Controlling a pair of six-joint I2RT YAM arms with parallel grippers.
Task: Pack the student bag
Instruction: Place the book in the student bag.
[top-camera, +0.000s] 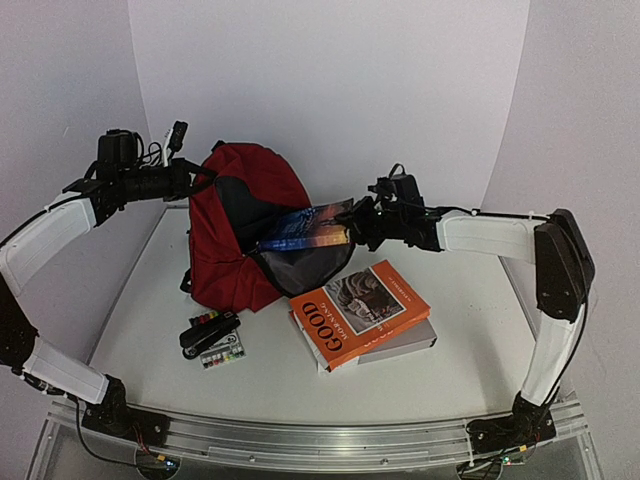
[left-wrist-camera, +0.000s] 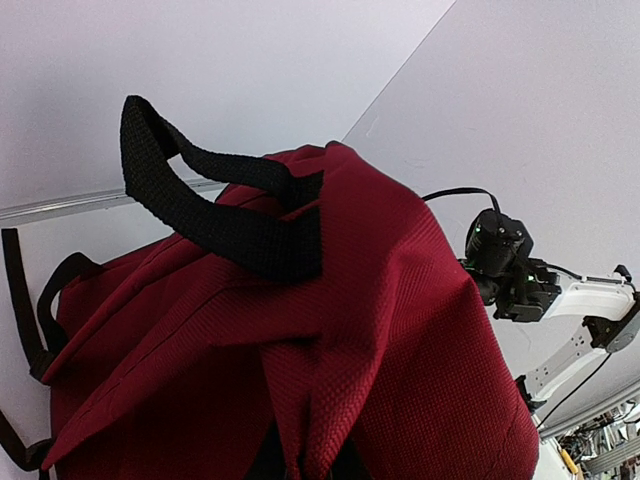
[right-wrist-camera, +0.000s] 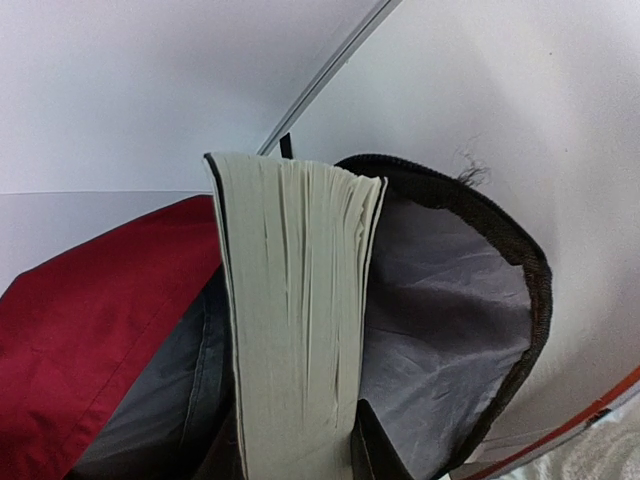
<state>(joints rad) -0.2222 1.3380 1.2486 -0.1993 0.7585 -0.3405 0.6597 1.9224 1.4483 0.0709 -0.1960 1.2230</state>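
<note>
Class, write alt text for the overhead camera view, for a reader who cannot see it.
The right end effector holds a blue book partway inside the open red student bag, whose top the left end effector grips. An orange book lies beside it.

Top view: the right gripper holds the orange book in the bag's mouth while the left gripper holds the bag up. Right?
Not quite. The right gripper holds the blue book in the mouth of the bag; the orange book lies on the table. The top view shows it. The left gripper does hold the bag up.
</note>
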